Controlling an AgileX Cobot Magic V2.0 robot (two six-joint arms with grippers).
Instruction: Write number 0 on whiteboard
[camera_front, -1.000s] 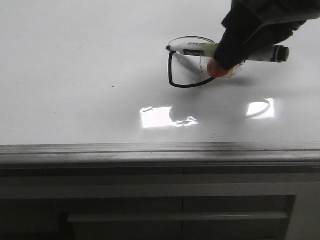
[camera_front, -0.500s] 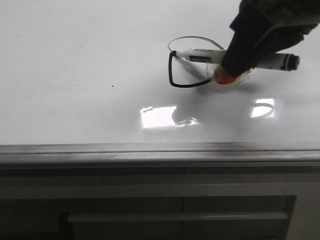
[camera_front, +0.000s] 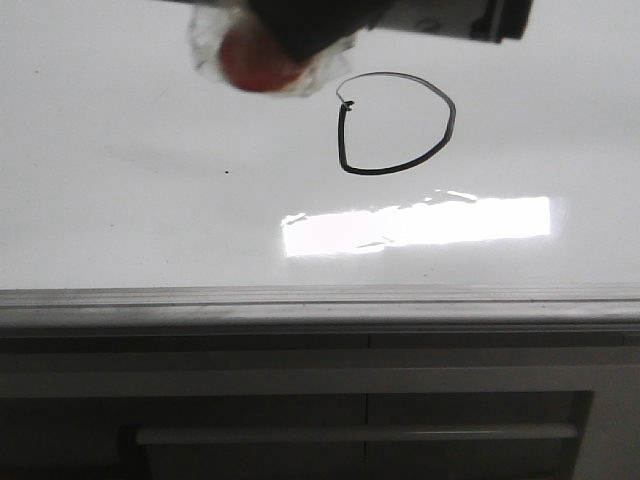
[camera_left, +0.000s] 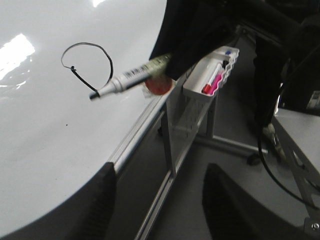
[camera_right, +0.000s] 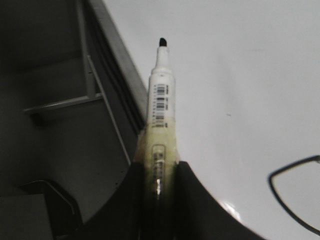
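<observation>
One finished loop on the board, one marker lifted clear of it.

The front view gives the whole number 0 (camera_front: 395, 124), closed, at about one o'clock from the middle of the whiteboard (camera_front: 130, 200); a tiny black speck (camera_front: 226, 172) sits at its nine o'clock. The left wrist view alone adds a tray (camera_left: 210, 75) of spare pens off the board's edge. The right wrist view shows the right gripper (camera_right: 159, 175) clamped around the one marker (camera_right: 161, 107), tip uncapped and off the surface. The left gripper's fingers show as dark blurs, apparently spread, holding nothing.
</observation>
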